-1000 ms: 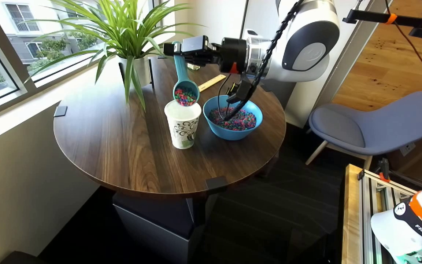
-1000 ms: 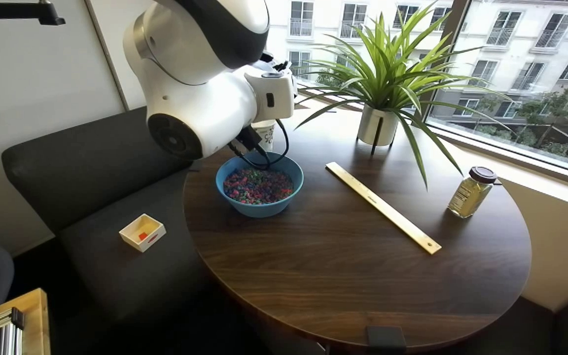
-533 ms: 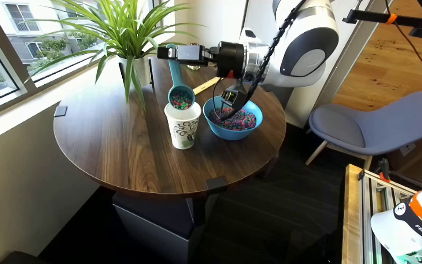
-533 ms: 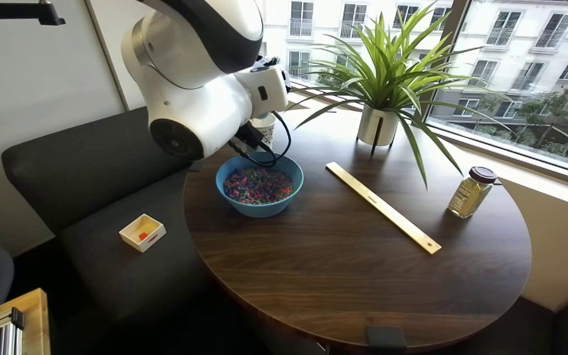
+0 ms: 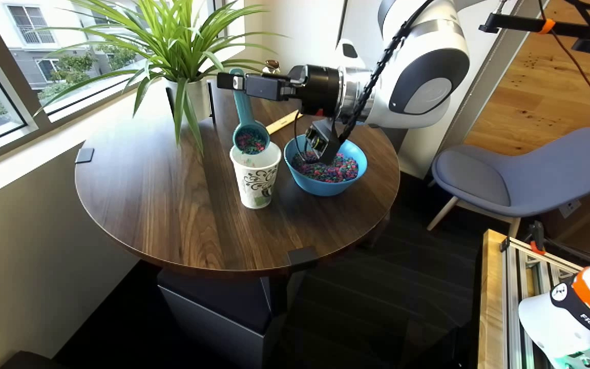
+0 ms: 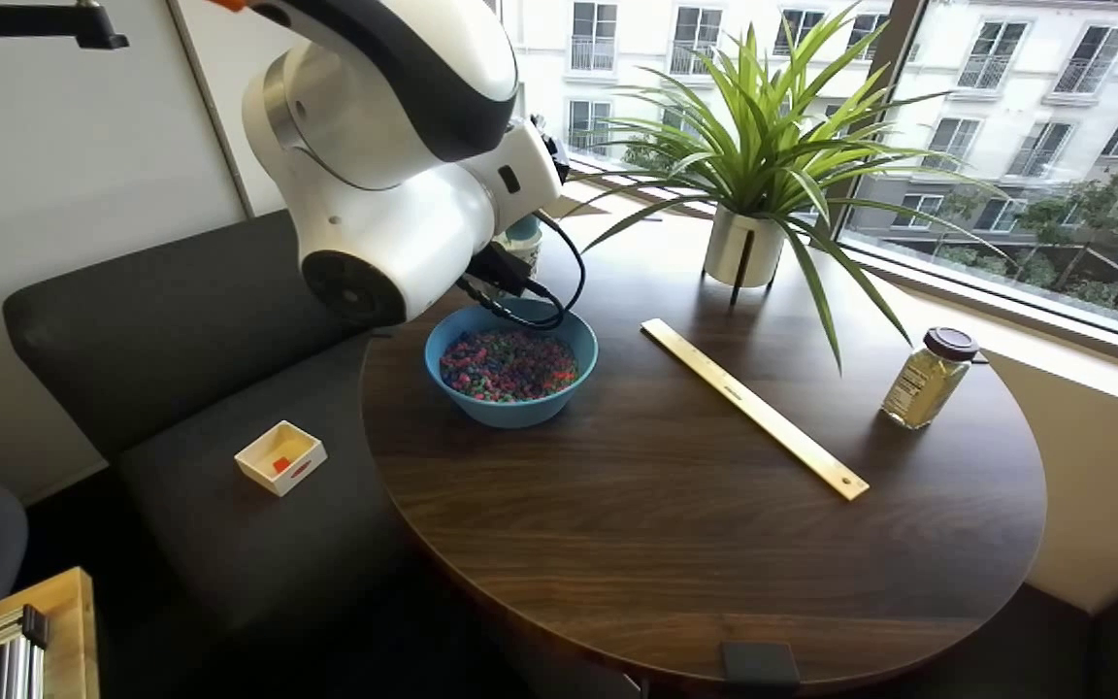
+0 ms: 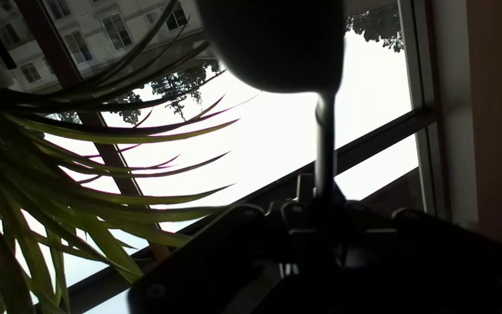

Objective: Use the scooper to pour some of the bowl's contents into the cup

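At the end of my white jointed arm (image 6: 394, 233), my black two-finger gripper (image 5: 238, 83) is clamped on the handle of a small light-blue plastic scoop (image 5: 245, 114). Against the bright glass of the large window (image 7: 286, 139), the wrist view gives me this scoop only as a dark shape. From my grip it slants downward, so that its round head is the lowest part, and small multicoloured pieces (image 5: 251, 141) lie inside the head. The head is placed over the mouth of a white cylindrical cup (image 5: 257, 179) with a dark curling pattern; whether it touches the rim, I cannot tell. This cup stands upright on the round dark wooden table (image 5: 172, 215), and in an exterior view my arm covers a good part of it. Just beside the cup stands a wide blue bowl (image 5: 320, 187), which holds many more such pieces. A long, thin, pale wooden ruler (image 6: 753, 408) lies between this bowl and a glass jar (image 6: 923, 388) with a dark lid, the two well apart. Near the window a green plant with long leaves (image 6: 763, 170) grows from a silvery round pot (image 6: 729, 243). Next to the table, on a dark grey bench (image 6: 180, 320), rests a small pale box (image 6: 260, 476) with something orange (image 6: 281, 465) inside. Behind the glass, farthest of all, I see light-coloured buildings (image 6: 1035, 116) with many windows.
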Available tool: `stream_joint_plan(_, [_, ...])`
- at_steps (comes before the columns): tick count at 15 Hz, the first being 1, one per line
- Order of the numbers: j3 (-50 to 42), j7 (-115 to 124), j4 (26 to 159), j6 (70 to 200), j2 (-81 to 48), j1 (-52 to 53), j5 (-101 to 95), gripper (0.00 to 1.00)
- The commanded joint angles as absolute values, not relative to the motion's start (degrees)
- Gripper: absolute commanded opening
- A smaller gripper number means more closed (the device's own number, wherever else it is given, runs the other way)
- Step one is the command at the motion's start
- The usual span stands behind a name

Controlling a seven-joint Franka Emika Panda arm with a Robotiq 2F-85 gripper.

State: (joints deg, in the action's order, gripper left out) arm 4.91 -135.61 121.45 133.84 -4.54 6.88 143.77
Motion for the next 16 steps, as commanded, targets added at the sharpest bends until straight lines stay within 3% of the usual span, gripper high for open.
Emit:
stream_joint_plan(1, [5.1,-141.6,124.1,130.7,-3.7,7.5,143.6,0.02])
stream_joint_plan(16, [4.7,-155.4,127.0,121.2,-2.7,6.4,137.9,0.02])
